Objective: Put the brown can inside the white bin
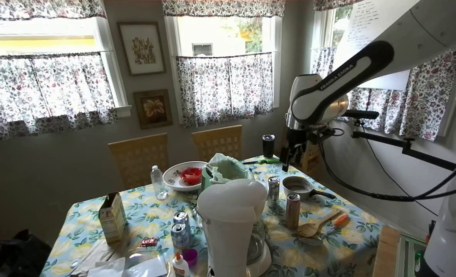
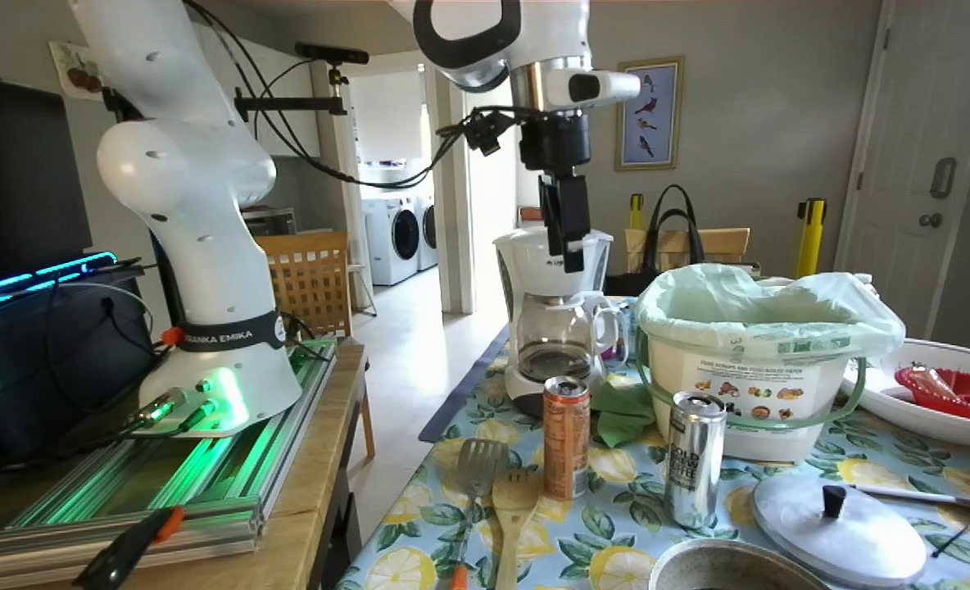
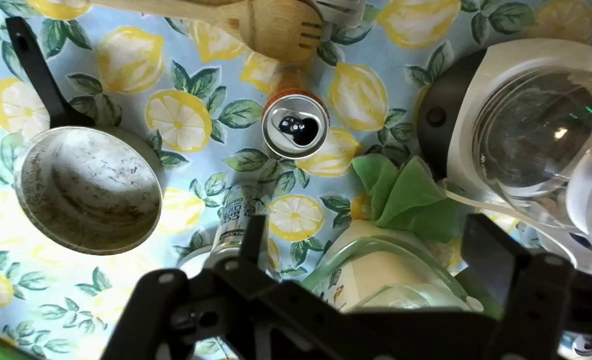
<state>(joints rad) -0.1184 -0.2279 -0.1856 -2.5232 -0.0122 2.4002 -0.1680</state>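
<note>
Wrist view: the gripper (image 3: 368, 237) hangs with jaws wide apart, holding nothing, as the brown can (image 3: 296, 124), its mouth open, stands apart from the white bin (image 3: 382, 267). Likely drained, the can should lift light, though any leftovers could spill if tipped. In an exterior view, the brown can (image 2: 567, 447) stands upright, left of and nearer than the white bin; its thin wall is probably slick and easily dented, favoring a gentle mid-height squeeze. In an exterior view, the brown can (image 1: 292, 211) stands right of the white bin, the gripper aloft on that same side.
</note>
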